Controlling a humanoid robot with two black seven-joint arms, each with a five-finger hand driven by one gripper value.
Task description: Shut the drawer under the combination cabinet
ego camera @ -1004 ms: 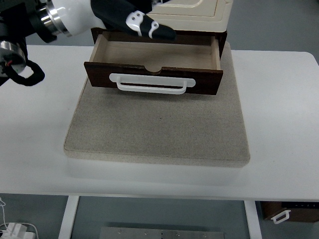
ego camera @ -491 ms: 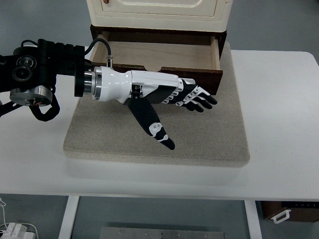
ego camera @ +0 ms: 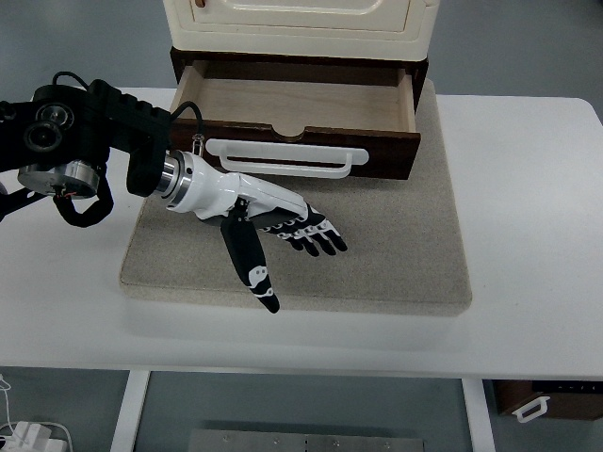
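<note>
The cream cabinet (ego camera: 301, 24) stands at the back of a grey mat. Its dark brown drawer (ego camera: 294, 122) is pulled out toward me, showing an empty light wood inside. A white handle (ego camera: 283, 158) runs across the drawer front. My left hand (ego camera: 283, 235) hovers over the mat just in front of and below the drawer front, palm down, fingers spread and pointing right, thumb pointing toward me. It holds nothing and does not touch the drawer. My right arm is out of view.
The grey mat (ego camera: 377, 254) covers the middle of the white table (ego camera: 528, 207). The left arm's black wrist joint (ego camera: 66, 141) sits over the table's left side. A small brown box (ego camera: 542, 400) lies below the table at the lower right.
The left hand came down from above the open drawer to its front, then drew back left and toward me, uncovering the white handle. The drawer has not moved.
</note>
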